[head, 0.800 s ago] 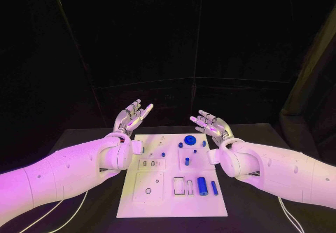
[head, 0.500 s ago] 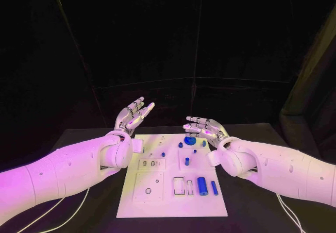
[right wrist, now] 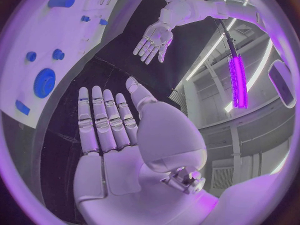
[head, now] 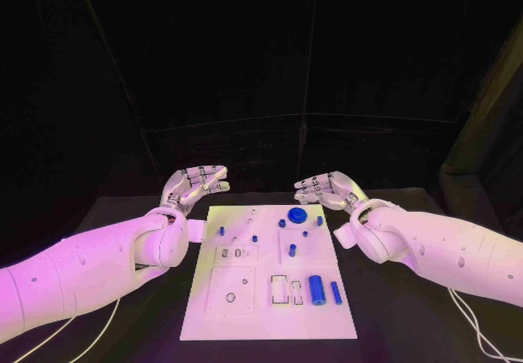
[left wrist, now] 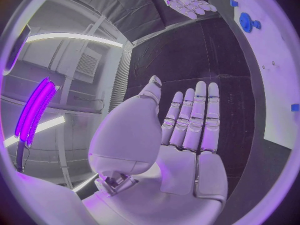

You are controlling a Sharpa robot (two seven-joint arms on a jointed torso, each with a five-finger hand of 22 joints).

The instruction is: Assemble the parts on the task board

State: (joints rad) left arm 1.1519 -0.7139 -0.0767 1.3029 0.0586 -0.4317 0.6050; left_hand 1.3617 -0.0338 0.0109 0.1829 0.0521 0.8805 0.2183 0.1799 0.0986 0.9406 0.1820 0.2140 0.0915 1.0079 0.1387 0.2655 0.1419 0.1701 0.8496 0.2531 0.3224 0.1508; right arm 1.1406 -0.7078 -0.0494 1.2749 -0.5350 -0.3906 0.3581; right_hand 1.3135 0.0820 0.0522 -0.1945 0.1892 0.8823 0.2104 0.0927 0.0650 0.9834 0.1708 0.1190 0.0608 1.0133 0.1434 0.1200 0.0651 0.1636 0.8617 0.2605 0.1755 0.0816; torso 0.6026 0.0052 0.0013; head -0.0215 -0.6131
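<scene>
Task board point(head: 267, 318) lies flat in the middle of the black tabletop point(head: 414, 318). Left robot hand point(head: 194, 184) hovers off the board's far left corner, fingers straight and close together, palm bare, holding nothing. Right robot hand point(head: 328, 189) hovers off the far right corner, fingers extended side by side, likewise holding nothing. On the board: blue gear point(head: 296, 216) near the far edge, small blue pegs point(head: 291, 250) about the middle, a blue cylinder point(head: 316, 290) and a slim blue bar point(head: 335, 293) at the near right. Neither hand touches the board.
</scene>
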